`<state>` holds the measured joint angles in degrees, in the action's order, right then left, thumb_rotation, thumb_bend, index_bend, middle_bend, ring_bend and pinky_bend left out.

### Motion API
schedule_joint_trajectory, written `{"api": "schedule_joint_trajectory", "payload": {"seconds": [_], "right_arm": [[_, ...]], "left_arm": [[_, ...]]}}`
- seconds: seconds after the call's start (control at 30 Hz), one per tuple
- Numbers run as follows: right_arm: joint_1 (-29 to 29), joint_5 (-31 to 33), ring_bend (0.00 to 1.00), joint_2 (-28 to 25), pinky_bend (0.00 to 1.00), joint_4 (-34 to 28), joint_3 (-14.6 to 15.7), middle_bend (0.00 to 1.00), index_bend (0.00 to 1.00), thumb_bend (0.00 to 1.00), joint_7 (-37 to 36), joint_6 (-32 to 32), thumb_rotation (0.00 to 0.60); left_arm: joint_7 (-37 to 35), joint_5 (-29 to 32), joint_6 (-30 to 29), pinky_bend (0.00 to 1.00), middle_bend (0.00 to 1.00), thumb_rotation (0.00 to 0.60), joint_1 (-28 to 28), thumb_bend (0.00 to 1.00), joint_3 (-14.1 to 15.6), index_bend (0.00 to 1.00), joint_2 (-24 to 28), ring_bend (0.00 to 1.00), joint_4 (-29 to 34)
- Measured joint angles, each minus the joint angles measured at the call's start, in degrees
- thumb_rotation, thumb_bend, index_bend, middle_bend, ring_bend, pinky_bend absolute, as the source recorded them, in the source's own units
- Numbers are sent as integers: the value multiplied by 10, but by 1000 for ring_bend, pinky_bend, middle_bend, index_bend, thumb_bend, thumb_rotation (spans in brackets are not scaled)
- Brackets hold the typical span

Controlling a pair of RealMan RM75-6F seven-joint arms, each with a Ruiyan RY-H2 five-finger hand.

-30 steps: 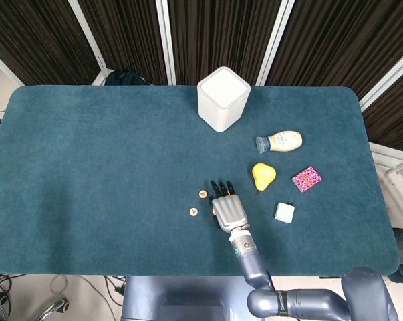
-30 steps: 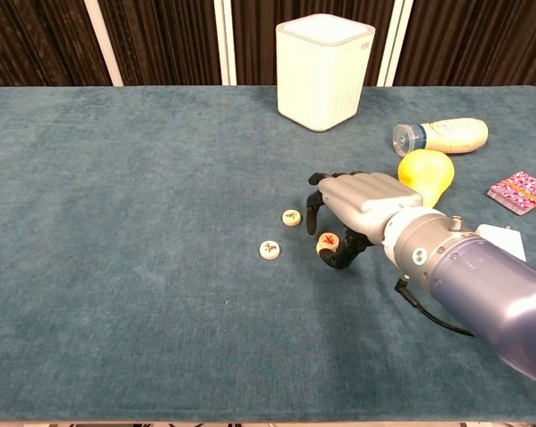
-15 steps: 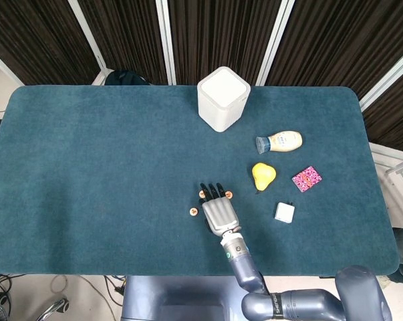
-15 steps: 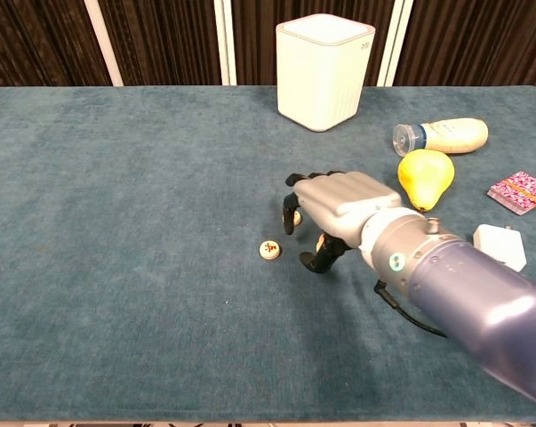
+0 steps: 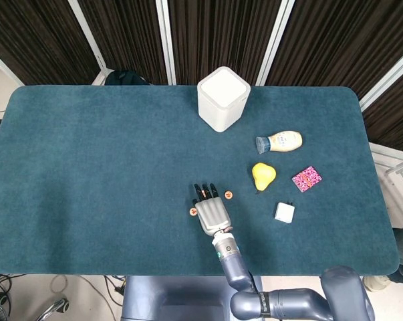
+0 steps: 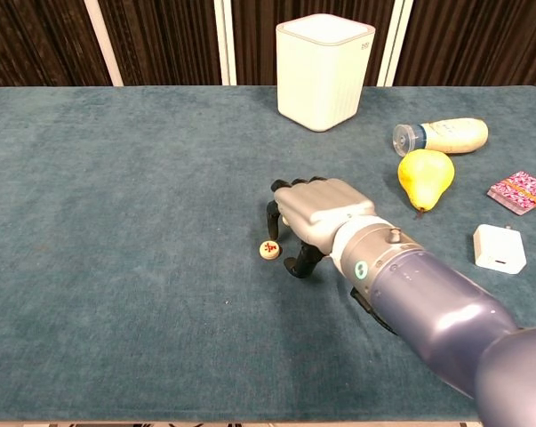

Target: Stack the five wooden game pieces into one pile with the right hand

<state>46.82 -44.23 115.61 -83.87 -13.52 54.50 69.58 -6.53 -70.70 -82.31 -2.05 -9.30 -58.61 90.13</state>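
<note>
Right hand over the wooden game pieces on the teal counter

The right hand (image 6: 316,213) hangs knuckles up, fingers curled down to the counter (image 6: 116,267); whether it holds anything I cannot tell. One wooden game piece (image 6: 268,250) lies just left of its fingertips, and another piece (image 5: 228,195) shows just right of them in the head view. Further off stand a white charger (image 6: 499,248), a pear (image 6: 424,176), a pink packet (image 6: 520,191), a bottle (image 6: 441,135) and a white container (image 6: 324,70).
</note>
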Motion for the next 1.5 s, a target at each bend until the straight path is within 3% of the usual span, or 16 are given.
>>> {"api": "schedule_joint_trajectory", "payload": {"seconds": [0.9, 1.5], "right_arm": [[23, 2, 0, 47, 0, 44, -21, 0, 405, 439, 13, -4, 600], [21, 7, 0, 48, 0, 60, -26, 0, 431, 440, 11, -11, 600]], "left_arm": [[-3, 2, 2, 95, 0, 600, 0, 153, -1, 49, 0, 0, -1], [2, 6, 2, 95, 0, 600, 0, 153, -2, 49, 1, 0, 1]]}}
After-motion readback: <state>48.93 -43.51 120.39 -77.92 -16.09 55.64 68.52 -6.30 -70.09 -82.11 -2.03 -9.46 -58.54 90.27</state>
